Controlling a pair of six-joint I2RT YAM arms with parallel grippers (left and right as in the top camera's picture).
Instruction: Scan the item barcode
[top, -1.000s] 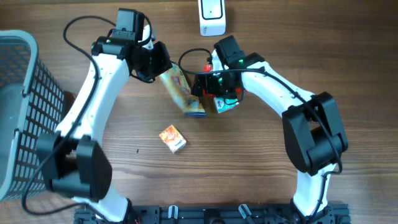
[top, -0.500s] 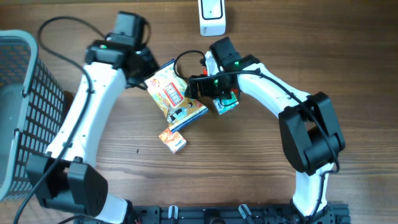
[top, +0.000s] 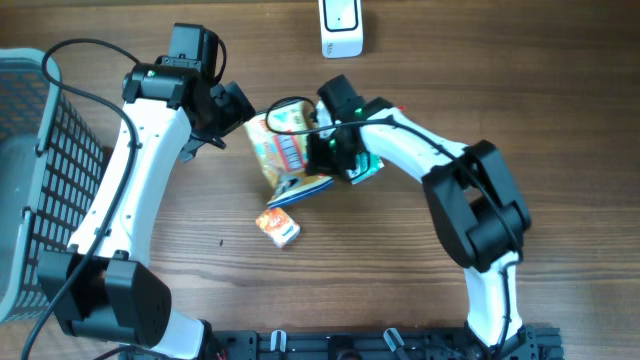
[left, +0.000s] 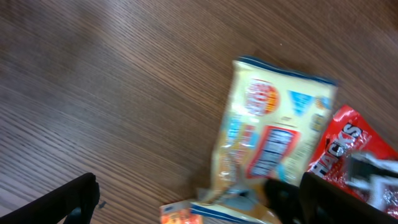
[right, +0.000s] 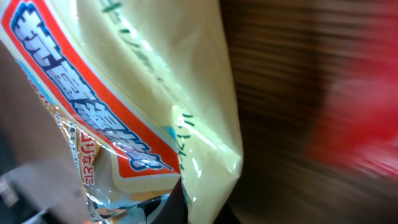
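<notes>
- Grey mesh basket (top: 40, 150) stands at 9 o'clock, cut off by the overhead frame's edge.
- Left gripper (top: 230, 115) is spread wide and holds nothing, just off the bag's 10 o'clock corner, with bare wood beneath it.
- Yellow snack bag (top: 283, 152) lies near the middle. Its 3 o'clock edge is hidden under the right gripper (top: 323, 150), which is pinched tight on it, and its print is sharp in the right wrist view.
- Small orange box (top: 278, 224) is at the bag's 6 o'clock; whether they touch is unclear.
- Red packet (left: 339, 146) is partly covered by the right arm.
- White scanner (top: 341, 28) is at 12 o'clock, cropped.
- Brown wooden table (top: 400, 280) has open room at 5 o'clock.
</notes>
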